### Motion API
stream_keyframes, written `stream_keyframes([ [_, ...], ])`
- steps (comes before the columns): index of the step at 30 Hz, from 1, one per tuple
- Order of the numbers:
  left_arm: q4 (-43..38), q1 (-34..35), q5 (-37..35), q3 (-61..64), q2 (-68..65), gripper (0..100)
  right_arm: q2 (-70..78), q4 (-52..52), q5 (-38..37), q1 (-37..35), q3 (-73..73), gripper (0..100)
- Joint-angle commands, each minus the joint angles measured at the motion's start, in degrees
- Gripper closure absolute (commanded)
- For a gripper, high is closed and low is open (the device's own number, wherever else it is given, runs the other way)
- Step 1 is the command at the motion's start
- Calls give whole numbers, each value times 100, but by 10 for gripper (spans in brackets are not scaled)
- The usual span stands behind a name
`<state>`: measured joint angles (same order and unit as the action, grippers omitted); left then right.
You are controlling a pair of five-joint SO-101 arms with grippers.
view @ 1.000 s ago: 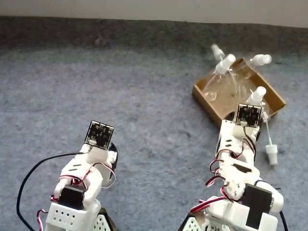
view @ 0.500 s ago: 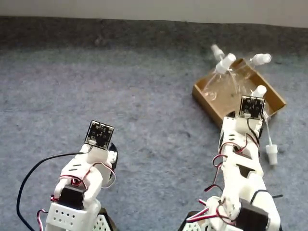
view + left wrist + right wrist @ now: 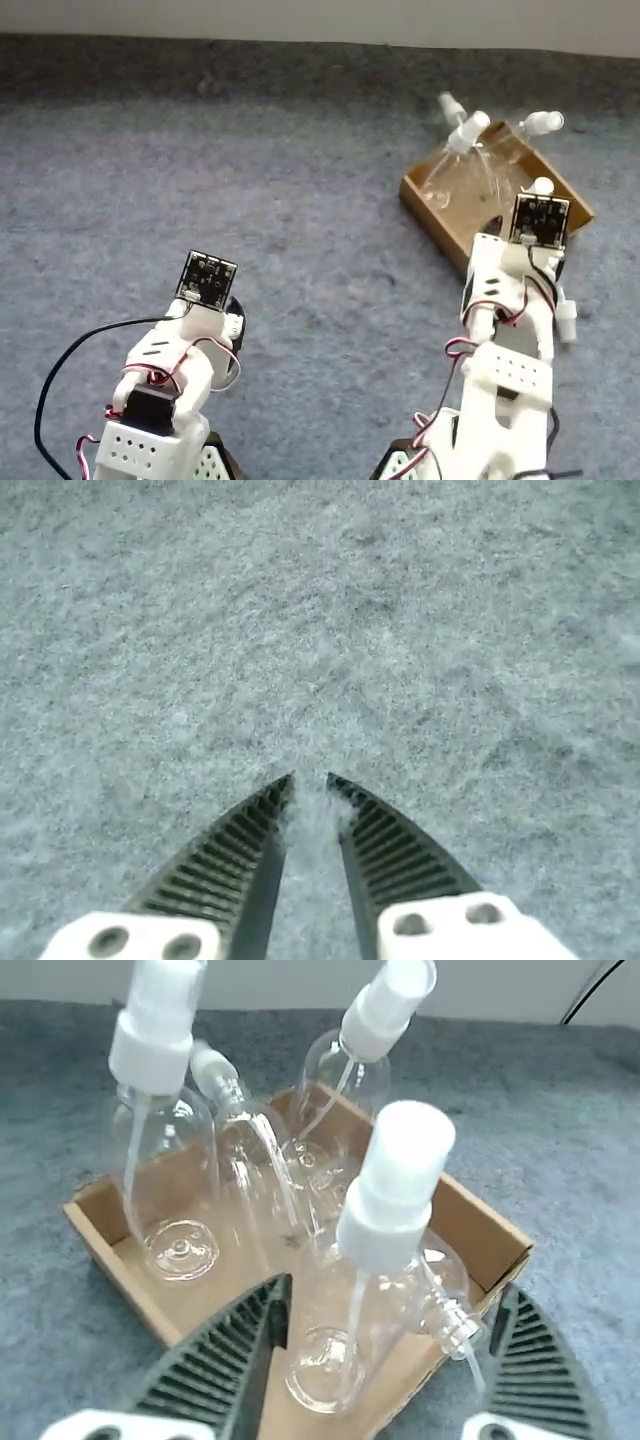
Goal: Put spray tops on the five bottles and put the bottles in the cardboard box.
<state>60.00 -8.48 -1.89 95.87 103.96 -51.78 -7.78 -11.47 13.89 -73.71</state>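
The right gripper [image 3: 392, 1285] has its dark ribbed fingers [image 3: 230, 1360] spread wide. Between them, touching neither, stands a clear round plastic bottle with a white spray top [image 3: 395, 1200]. Its base sits on the floor of the shallow brown cardboard box [image 3: 100, 1225], close to the box's near corner.

Just beside that bottle, low against the box wall, lies what looks like another clear bottle with a bare threaded neck [image 3: 455, 1322]; how it rests is hard to tell. Farther back in the box stand three more clear bottles, each capped white: a tall one at one end [image 3: 160, 1150], a slimmer tilted one next to it [image 3: 245, 1160], and one leaning at the far side [image 3: 345, 1080].

From above, the right arm [image 3: 500, 330] reaches over the near edge of the box, and the white tops stick up past its rim. A loose white spray top [image 3: 567, 318] lies outside the box on the grey felt-covered table [image 3: 300, 180], just beside the right arm.

The left gripper [image 3: 308, 780] points down at bare felt. Its fingers [image 3: 240, 850] are drawn close, with only a thin gap at the tips, and they hold nothing. The left arm [image 3: 170, 370] sits well apart from the box, at the near left of the table.
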Motion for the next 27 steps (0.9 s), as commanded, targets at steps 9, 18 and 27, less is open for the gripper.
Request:
stream_keyframes([
  [9, -114, 453, -18, -4, 31, 995, -2440, -2774, -53, -435, 1596, 970],
  [18, 510, 1218, -18, -1051, 31, 995, -3178, -4400, -35, -1710, 1675, 993],
  [27, 1029, 1648, 26, -945, 31, 994, -4303, -5218, -62, -2598, 1191, 993],
])
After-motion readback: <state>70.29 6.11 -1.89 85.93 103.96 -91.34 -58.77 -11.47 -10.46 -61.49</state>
